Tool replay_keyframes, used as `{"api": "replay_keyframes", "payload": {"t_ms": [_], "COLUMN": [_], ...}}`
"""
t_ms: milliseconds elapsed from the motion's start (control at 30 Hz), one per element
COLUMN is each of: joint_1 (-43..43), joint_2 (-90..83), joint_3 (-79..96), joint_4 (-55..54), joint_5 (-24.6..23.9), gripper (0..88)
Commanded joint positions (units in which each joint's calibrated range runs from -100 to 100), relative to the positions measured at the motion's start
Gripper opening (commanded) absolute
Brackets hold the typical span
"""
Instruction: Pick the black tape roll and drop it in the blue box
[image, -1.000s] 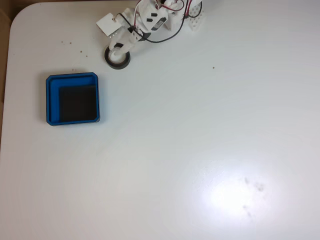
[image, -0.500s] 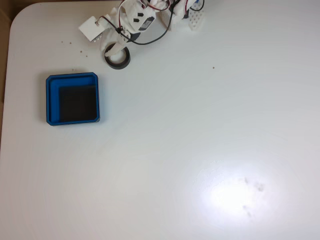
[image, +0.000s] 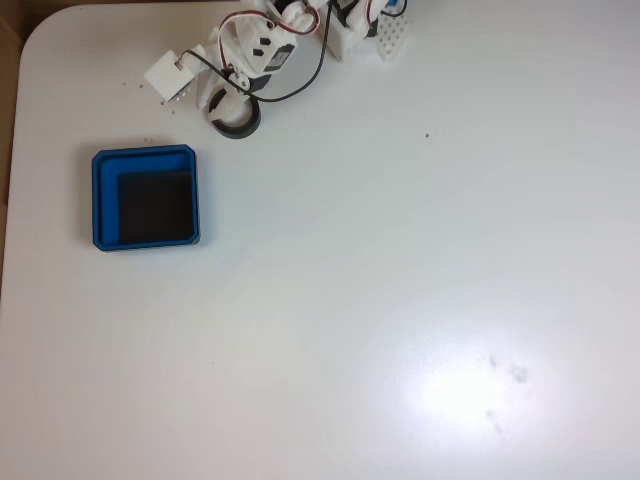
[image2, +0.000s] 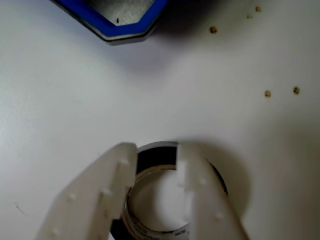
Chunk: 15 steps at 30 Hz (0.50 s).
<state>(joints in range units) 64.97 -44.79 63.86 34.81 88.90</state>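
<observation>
The black tape roll (image: 236, 120) lies flat on the white table near the top edge, up and to the right of the blue box (image: 146, 197). My gripper (image: 228, 103) hangs right over the roll. In the wrist view the two white fingers (image2: 107, 190) stand close together over the ring, and between them show its black far wall (image2: 156, 154) and its pale inner core. My gripper (image2: 156, 152) is shut; whether a finger touches the roll I cannot tell. A corner of the blue box (image2: 117, 31) shows at the top of the wrist view.
The arm's base (image: 388, 38) stands at the table's top edge. The table's rounded corner and left edge (image: 12, 150) lie close beside the blue box. Small dark specks (image2: 267, 93) dot the table near the roll. A glare patch lies at the lower right.
The wrist with its white camera block has swung to the left over the last second. The tape roll and the blue box have stayed where they were.
</observation>
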Motion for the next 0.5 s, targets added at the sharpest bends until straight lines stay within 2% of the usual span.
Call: {"api": "replay_keyframes", "payload": {"t_ms": [0, 467], "joint_1": [-0.2, -0.1], "joint_2": [0.1, -0.2], "joint_3": [-5.0, -5.9], "joint_4": [-0.5, -0.6], "joint_5": [0.4, -0.2], "gripper": [1.8, 2.0]}}
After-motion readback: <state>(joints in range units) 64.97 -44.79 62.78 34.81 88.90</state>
